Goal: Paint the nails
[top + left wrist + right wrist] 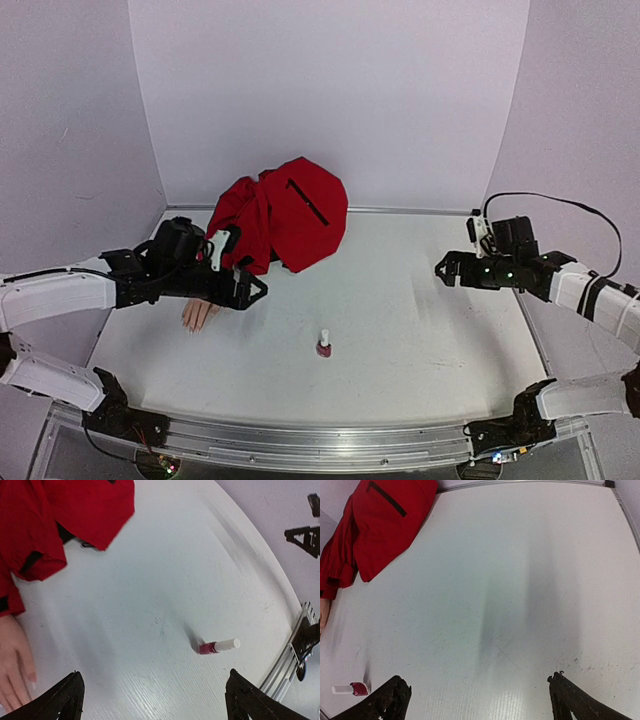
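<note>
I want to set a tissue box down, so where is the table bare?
Bare: the white tabletop between the small pink-red, white-capped polish bottle and the right gripper. Crowded: the far-left corner, with red jacket, beige mannequin hand and left gripper.

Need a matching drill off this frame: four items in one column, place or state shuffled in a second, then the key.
Column 1
1. polish bottle
2. red jacket
3. mannequin hand
4. right pincer

Column 2
A. open, empty, over the right side of the table
B. bunched up at the far edge, left of centre
C. standing upright, alone near the front middle
D. fingers poking out from under the left arm

Pairs: 1-C, 2-B, 3-D, 4-A
</note>
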`<state>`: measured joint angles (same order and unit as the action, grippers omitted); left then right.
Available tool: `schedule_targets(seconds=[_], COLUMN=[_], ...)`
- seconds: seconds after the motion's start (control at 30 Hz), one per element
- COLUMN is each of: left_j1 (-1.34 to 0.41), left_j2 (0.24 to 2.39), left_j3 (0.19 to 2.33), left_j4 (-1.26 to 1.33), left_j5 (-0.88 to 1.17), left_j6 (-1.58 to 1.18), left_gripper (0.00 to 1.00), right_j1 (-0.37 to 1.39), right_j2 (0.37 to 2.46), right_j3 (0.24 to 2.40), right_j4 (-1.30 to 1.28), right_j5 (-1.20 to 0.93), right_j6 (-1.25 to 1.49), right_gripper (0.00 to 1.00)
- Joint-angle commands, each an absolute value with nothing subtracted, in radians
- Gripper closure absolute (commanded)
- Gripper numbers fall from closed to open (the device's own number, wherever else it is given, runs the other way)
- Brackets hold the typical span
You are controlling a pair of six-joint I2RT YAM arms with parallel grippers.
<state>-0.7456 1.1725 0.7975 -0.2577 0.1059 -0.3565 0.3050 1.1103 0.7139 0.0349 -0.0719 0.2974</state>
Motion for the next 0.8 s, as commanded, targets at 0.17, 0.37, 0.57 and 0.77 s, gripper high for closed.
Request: schedule_targets(seconds=[0.17, 0.37, 0.57, 0.77], left_j1=[-0.988, -1.103, -1.142, -1.151], left_j2=[1.425, 1.644, 1.777, 1.849], left_j3=[0.976, 1.163, 1.306, 1.361], left_j4=[-0.24, -0.329, -0.43, -0.468], left_j5=[0.037, -0.056, -0.133, -0.167], left_j6=[-0.422, -0.438, -0.405, -0.389], left_gripper=[0.01, 0.04, 0.07, 0.19], right_j1=[0.49, 0.554, 0.591, 0.627], right_j2=[1.196, 1.187, 1.224, 1.238], right_j3=[0.719, 0.703, 0.715, 0.724], right_j4=[0.094, 0.14, 0.153, 0.135], right_j5=[-0.116, -0.029, -0.027, -0.01], right_j6=[0.383, 0.436, 0.441, 0.442], right_gripper=[0.02, 0.02, 0.02, 0.02])
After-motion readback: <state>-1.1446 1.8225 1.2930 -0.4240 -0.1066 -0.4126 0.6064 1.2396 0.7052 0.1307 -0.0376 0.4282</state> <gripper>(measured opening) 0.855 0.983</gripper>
